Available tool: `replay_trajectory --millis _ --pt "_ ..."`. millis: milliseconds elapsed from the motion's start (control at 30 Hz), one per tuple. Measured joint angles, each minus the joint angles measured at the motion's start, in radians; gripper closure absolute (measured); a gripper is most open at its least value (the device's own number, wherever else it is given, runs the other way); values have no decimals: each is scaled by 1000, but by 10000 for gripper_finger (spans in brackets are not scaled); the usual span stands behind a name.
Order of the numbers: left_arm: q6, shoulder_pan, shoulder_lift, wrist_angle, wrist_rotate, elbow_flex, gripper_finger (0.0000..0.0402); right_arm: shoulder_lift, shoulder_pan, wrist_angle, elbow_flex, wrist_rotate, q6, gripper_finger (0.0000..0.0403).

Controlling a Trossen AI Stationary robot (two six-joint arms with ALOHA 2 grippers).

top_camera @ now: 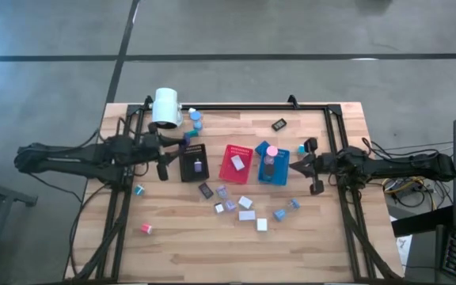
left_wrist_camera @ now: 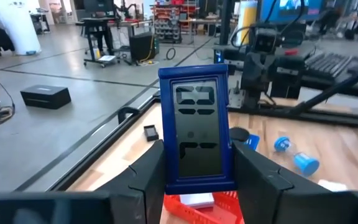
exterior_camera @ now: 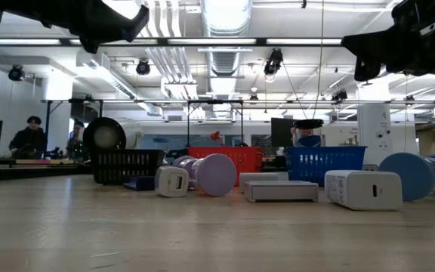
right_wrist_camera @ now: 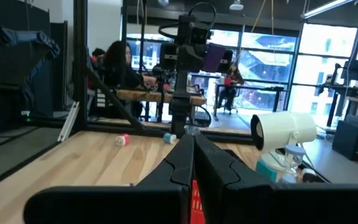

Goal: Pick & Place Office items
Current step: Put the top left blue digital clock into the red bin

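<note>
Risk Notes: Blue Item Held Above the Trays

Left hand [left_wrist_camera: 194, 180] is clamped on a flat blue item with a dark display face [left_wrist_camera: 196, 127], held upright between the fingers. In the wrist view the red tray [left_wrist_camera: 204, 208] shows directly beneath it. In the high view this hand [top_camera: 163, 169] sits by the black tray [top_camera: 194, 162], at the left end of the tray row.

Right hand [right_wrist_camera: 194, 165] has its fingers pressed together, holding nothing, and waits beside the blue tray [top_camera: 273, 165].

Remaining office items lie loose on the bench [top_camera: 188, 237]: white and lavender blocks [top_camera: 246, 203] in front of the trays, a pink cap [top_camera: 146, 229] and a teal bit [top_camera: 139, 189] toward the left, and a black piece [top_camera: 279, 124] behind the trays.

Probable faults:
- Item is gripped only at its lower edge; a quick swing could tip it out.
- Release from height could bounce it off a tray rim onto the bench.
- Which tray it belongs in cannot be told here; a wrong drop is possible.
- The white cylinder [top_camera: 165, 107] stands near the left arm and could be struck.
</note>
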Motion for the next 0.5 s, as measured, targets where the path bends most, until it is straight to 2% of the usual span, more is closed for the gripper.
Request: replay_trajectory --millis 300,500 --pt "130 1 116 128 13 1 251 4 0 -4 0 0 -47 394" --pt "139 10 203 134 18 47 251 4 0 14 0 0 -50 394"
